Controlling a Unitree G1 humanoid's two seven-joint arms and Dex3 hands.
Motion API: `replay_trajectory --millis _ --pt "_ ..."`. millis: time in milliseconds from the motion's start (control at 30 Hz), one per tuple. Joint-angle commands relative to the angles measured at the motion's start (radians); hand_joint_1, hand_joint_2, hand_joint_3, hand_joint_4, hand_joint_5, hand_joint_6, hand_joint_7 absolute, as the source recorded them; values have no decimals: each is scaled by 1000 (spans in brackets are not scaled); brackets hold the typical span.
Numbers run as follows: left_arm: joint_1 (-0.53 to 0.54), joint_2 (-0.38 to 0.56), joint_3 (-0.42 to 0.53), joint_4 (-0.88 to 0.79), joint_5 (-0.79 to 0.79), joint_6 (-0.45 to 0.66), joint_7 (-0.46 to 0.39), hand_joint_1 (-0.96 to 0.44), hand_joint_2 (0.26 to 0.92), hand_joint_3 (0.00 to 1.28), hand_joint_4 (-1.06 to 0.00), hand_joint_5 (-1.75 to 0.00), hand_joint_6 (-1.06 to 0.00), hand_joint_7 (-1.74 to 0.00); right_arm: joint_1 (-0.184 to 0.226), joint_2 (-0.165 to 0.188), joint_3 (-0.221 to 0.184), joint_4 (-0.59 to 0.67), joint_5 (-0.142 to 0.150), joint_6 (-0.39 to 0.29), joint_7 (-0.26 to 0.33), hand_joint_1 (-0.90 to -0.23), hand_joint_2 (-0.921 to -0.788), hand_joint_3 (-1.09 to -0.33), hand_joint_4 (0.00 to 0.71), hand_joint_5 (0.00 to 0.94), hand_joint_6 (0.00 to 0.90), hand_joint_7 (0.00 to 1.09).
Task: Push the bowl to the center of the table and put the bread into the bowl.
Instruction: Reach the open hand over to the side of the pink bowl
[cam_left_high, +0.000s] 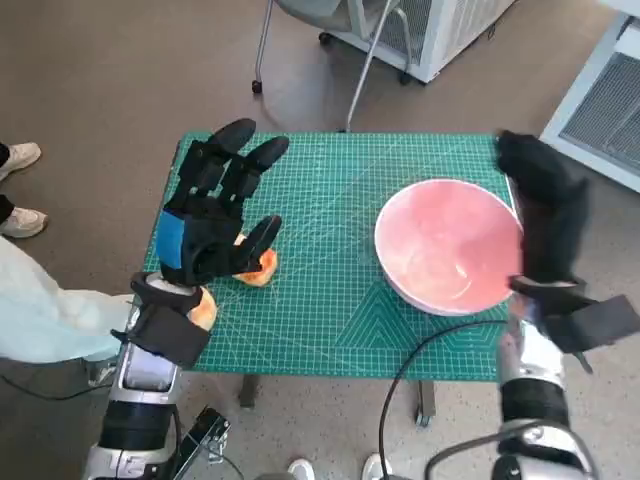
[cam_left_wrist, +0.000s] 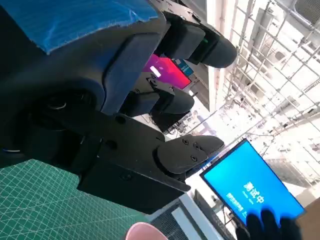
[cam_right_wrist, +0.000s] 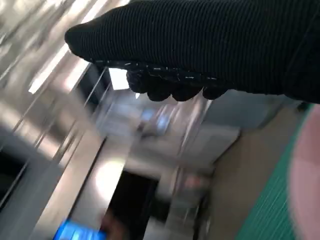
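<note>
Bowl (cam_left_high: 449, 245) at worktop (cam_left_high: 330, 310) 3 o'clock, empty, not yet centred; right hand (cam_left_high: 545, 205) beside its rim, fingers straight, holding nothing. Bread (cam_left_high: 258, 265) at 9 o'clock, left hand (cam_left_high: 215, 200) above, fingers spread, empty. Both steps remain.

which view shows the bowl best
The head view: the whole pink bowl sits on the green mat's right side. The left wrist view catches only a sliver of rim; the right wrist view, a blurred pink edge.
</note>
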Motion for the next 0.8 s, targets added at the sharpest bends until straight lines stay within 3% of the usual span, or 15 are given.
replay_trajectory --millis 33,267,433,800 --pt "-4 3 3 -9 2 -14 13 -99 677 695 -214 -555 -233 -638 -8 -15 -39 112 -6 1 -83 -586 -921 -766 429 4 107 624" --pt "-8 5 2 0 7 -18 19 -106 686 680 -210 -559 -228 -647 -13 -8 -65 210 -10 41 -182 -574 -921 -795 401 0 92 622" --pt "-10 5 3 6 7 -20 18 -116 695 665 -208 -557 -226 -653 -11 -1 -64 245 -23 97 -228 -502 -921 -812 381 0 96 593" --pt "-3 11 8 -10 -2 -11 9 -121 709 638 -208 -557 -221 -661 -30 33 -106 293 18 256 -164 -547 -921 -799 335 0 179 424"
